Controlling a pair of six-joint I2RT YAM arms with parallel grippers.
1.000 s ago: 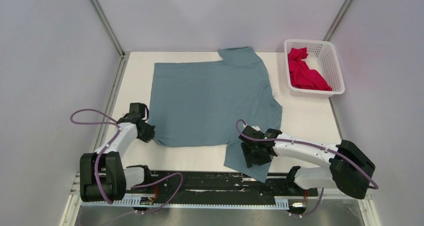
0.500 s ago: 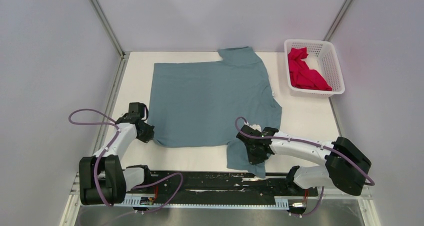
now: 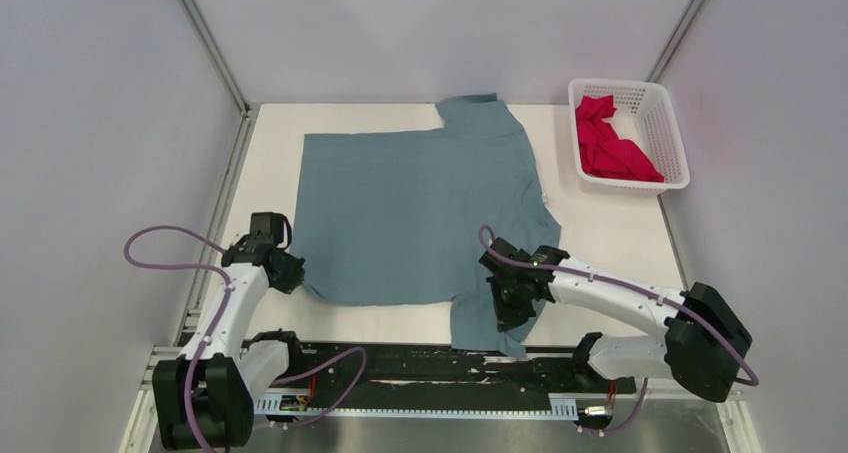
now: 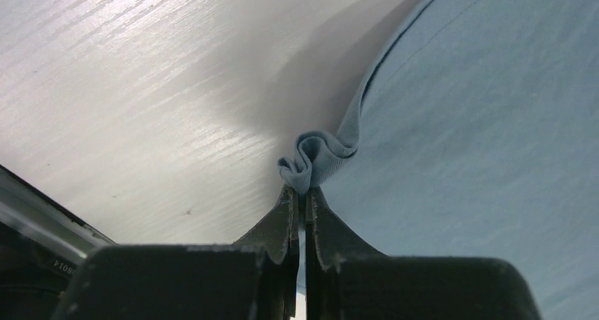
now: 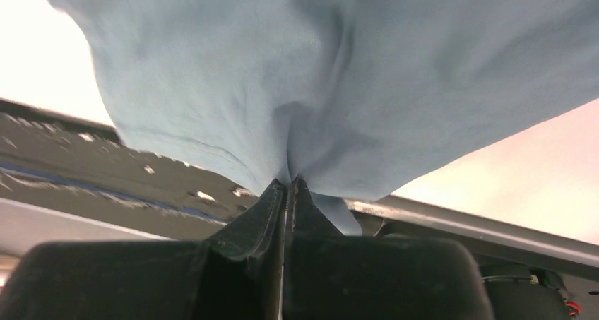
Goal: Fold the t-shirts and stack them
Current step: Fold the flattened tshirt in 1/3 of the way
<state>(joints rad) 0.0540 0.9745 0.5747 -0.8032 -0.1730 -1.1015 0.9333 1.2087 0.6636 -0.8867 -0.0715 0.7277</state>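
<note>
The first fold looks under way: the soft dusty blue-grey t-shirt [image 3: 420, 208] lies spread on the white counter [image 3: 615, 248], the left tool [image 3: 290, 276] pinching its hem corner and the right tool [image 3: 512, 311] pinching its near sleeve, so both should probably lift evenly next.

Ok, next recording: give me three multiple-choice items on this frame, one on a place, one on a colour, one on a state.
1. Where is the crimson-pink t-shirt?
A) draped over an arm
B) in the white basket
C) on the floor

2. What colour is the spread t-shirt on the table?
A) dusty blue-grey
B) yellow
C) white

3. What state is the right gripper in?
A) wide open above the cloth
B) shut on nothing
C) shut on the spread t-shirt's near sleeve

Key:
1 B, the crimson cloth lies crumpled inside the basket's walls.
2 A, the cloth reads blue-grey in all three views.
3 C, the right wrist view shows the fingers pinched together with blue-grey cloth bunched between them.
</note>
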